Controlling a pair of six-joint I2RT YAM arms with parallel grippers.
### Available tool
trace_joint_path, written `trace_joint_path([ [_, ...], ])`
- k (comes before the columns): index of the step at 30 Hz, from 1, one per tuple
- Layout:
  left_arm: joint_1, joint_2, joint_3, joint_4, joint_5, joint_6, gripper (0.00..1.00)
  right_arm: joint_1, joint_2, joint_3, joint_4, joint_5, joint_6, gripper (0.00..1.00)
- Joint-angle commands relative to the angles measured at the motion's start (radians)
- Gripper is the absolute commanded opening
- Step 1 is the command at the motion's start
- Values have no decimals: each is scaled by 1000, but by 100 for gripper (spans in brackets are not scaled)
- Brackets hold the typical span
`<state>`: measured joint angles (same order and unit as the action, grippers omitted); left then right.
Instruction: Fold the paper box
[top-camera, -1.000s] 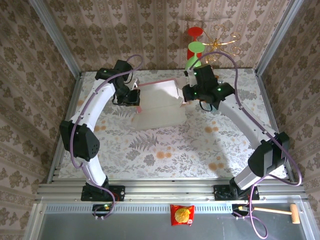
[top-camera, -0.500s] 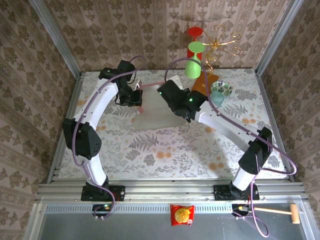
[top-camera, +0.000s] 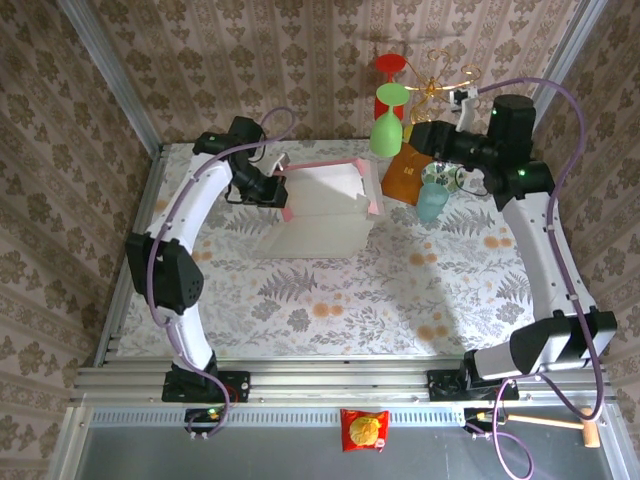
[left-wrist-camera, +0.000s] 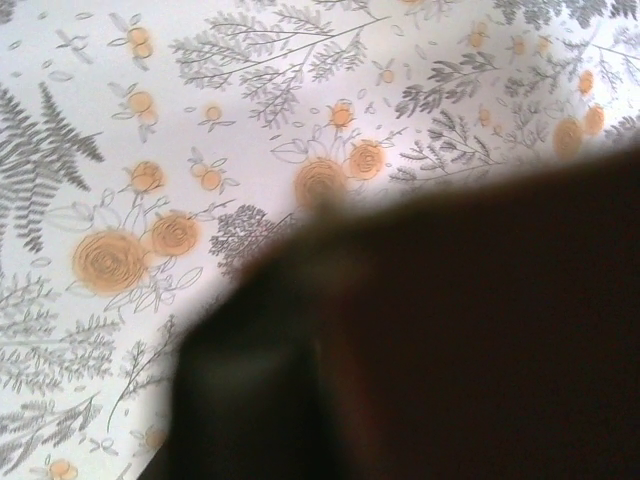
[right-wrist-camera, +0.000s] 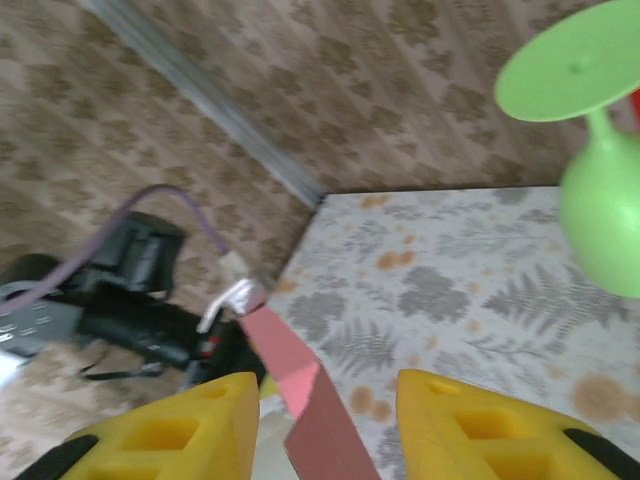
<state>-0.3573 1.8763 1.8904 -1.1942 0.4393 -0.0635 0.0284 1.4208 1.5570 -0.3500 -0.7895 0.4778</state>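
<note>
The thin pink cardboard paper box (top-camera: 320, 205) lies at the far middle of the floral-clothed table (top-camera: 330, 300). It is half formed, with its whitish inside facing up and pink edges along the far rim and both sides.

The left gripper (top-camera: 281, 192) sits right against the box's left edge. Whether its jaws are clamped on the card I cannot tell. In the left wrist view a dark, blurred shape (left-wrist-camera: 450, 330) lies close to the lens and hides the fingers.

The right gripper (top-camera: 432, 140) hangs high at the far right, well apart from the box. Its yellow fingertips (right-wrist-camera: 165, 430) are spread with nothing between them. A pink strip of the box (right-wrist-camera: 300, 385) shows beyond them.

The main risk is on the right side of the box, where nothing holds it. The raised panels are likely to spring back flat, and if the left arm pulls or twists, the light card may slide, crease off its score lines or tear at a tab.

The second risk is clutter. The right gripper hangs beside a tall green plastic goblet (top-camera: 386, 132) and above a pale blue tumbler (top-camera: 432, 200). An orange-brown flat packet (top-camera: 405, 180) lies just beside the box's right edge. A low or hurried sweep towards the box could topple the goblet or the tumbler, or drag the packet under a flap.
</note>
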Motion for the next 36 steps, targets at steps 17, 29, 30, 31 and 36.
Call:
trace_joint_path([
  [17, 0, 61, 71, -8, 91, 97, 0, 58, -63, -387, 148, -161, -257, 33],
  [29, -5, 62, 82, -27, 79, 95, 0, 129, -36, -303, 92, -108, -311, 35],
  [30, -4, 62, 82, -26, 79, 94, 0, 136, -36, -295, 82, -103, -319, 36],
  [31, -5, 62, 82, -26, 78, 93, 0, 143, -36, -286, 68, -96, -330, 36],
  [36, -6, 61, 88, -27, 75, 90, 0, 176, -6, -264, 11, -52, -383, 38],
])
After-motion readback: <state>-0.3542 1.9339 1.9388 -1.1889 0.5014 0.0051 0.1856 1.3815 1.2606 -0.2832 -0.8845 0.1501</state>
